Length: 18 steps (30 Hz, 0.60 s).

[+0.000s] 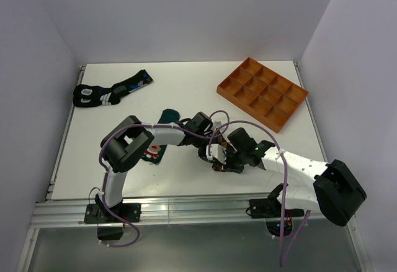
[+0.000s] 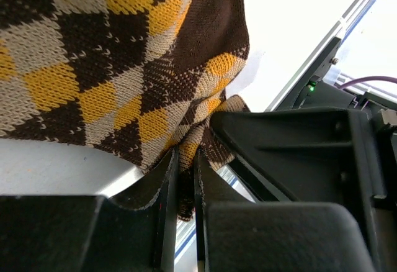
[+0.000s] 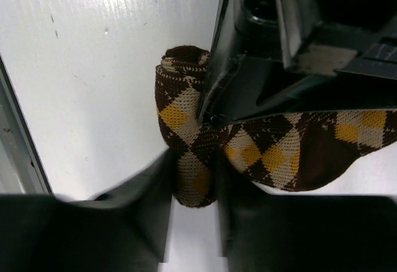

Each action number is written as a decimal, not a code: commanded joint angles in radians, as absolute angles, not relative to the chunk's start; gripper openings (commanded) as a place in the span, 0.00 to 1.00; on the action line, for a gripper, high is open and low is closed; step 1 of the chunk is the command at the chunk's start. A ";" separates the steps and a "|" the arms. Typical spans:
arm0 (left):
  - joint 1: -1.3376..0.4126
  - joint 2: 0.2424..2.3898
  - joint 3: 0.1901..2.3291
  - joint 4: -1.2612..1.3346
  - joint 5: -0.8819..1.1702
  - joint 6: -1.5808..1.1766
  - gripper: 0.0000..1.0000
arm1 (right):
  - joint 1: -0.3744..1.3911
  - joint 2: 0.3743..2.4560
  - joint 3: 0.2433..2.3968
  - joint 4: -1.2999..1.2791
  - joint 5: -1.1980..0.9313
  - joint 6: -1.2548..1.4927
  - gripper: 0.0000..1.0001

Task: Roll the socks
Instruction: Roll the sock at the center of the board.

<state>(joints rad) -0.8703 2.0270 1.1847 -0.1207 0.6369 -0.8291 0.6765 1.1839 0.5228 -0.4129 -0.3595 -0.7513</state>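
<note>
The brown-and-yellow checkered sock [image 2: 93, 67] lies between both grippers at the table's middle front [image 1: 218, 165]. My left gripper [image 2: 185, 163] is shut on an edge of its fabric, pinched between the two fingers. My right gripper [image 3: 192, 169] is closing on the rolled end of the same sock [image 3: 186, 129]; the unrolled part [image 3: 298, 148] runs off to the right under the left gripper's black body [image 3: 279, 48]. The dark teal sock [image 1: 166, 117] with a red-and-white figure [image 1: 151, 154] lies flat, partly hidden under my left arm. In the top view the left gripper [image 1: 211, 151] and right gripper [image 1: 224, 158] nearly touch.
A black sock pair with blue and white marks [image 1: 111, 90] lies at the back left. An orange compartment tray [image 1: 263, 92] stands at the back right. The metal rail of the table's front edge [image 1: 186, 208] runs close in front of the grippers.
</note>
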 commanded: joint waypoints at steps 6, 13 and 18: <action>-0.856 1.996 1.118 -0.034 0.548 -0.894 0.25 | 0.669 1.219 0.505 -0.357 -0.348 -0.713 0.13; -0.854 1.861 0.999 0.121 0.361 -0.934 0.41 | 0.557 1.302 0.592 -0.491 -0.504 -0.774 0.13; -0.851 1.778 0.907 0.207 0.272 -0.953 0.43 | 0.439 1.445 0.719 -0.648 -0.610 -0.840 0.13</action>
